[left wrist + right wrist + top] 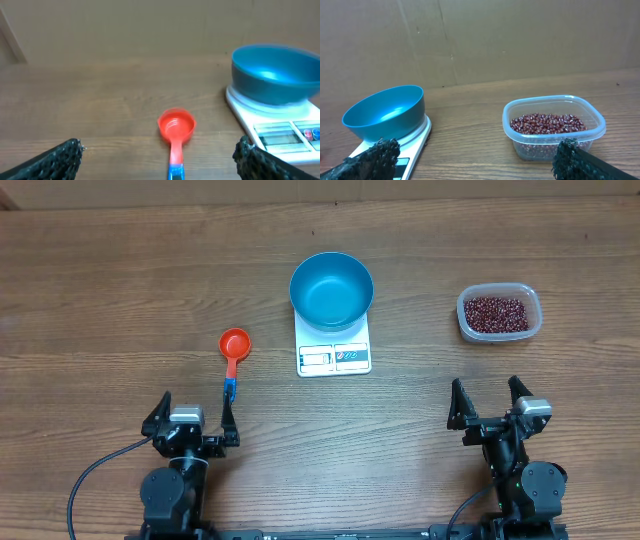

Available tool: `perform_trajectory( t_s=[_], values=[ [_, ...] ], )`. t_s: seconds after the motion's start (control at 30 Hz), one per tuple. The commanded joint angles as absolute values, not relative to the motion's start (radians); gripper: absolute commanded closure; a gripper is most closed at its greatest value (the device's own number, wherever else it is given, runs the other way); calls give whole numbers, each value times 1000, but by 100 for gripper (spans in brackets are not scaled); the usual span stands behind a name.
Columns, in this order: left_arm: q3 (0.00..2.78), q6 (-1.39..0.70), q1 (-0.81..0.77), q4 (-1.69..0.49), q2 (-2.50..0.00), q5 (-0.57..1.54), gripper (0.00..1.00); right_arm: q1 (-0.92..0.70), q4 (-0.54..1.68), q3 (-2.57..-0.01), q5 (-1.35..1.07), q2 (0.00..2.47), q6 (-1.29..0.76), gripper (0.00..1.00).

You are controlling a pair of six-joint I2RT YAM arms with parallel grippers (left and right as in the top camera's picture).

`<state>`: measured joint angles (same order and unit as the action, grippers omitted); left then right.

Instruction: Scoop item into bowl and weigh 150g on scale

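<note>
You are facing a brown wooden table (100, 280), with the left gripper (194, 405) and right gripper (486, 390) both standing wide apart, gripping nothing. The flat white rectangular kitchen scale (334, 356) is sitting at centre, carrying the empty deep blue plastic bowl (331, 288). The clear plastic tub (533, 320) is holding the dark red-brown beans (495, 311) at far right. The orange-red plastic scoop (233, 350) is lying just beyond your left jaws, its long axis running near-to-far with the blue handle tip nearest, so your left arm is sitting closer.
</note>
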<state>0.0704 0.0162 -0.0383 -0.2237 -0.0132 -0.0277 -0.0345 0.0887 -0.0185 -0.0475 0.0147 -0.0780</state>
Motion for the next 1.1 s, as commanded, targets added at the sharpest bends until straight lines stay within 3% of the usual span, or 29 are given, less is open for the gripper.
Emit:
perform_trajectory(
  t_s=[0.0, 0.5, 1.07],
  values=[
    [162, 9, -33, -328, -6, -11, 0, -42, 81, -8, -43, 3, -82, 0],
    [438, 22, -33, -591, -81, -56, 1, -42, 81, -8, -42, 3, -82, 0],
    [801, 22, -33, -764, -596, -54, 1, -42, 81, -8, -43, 3, -82, 0]
  ],
)
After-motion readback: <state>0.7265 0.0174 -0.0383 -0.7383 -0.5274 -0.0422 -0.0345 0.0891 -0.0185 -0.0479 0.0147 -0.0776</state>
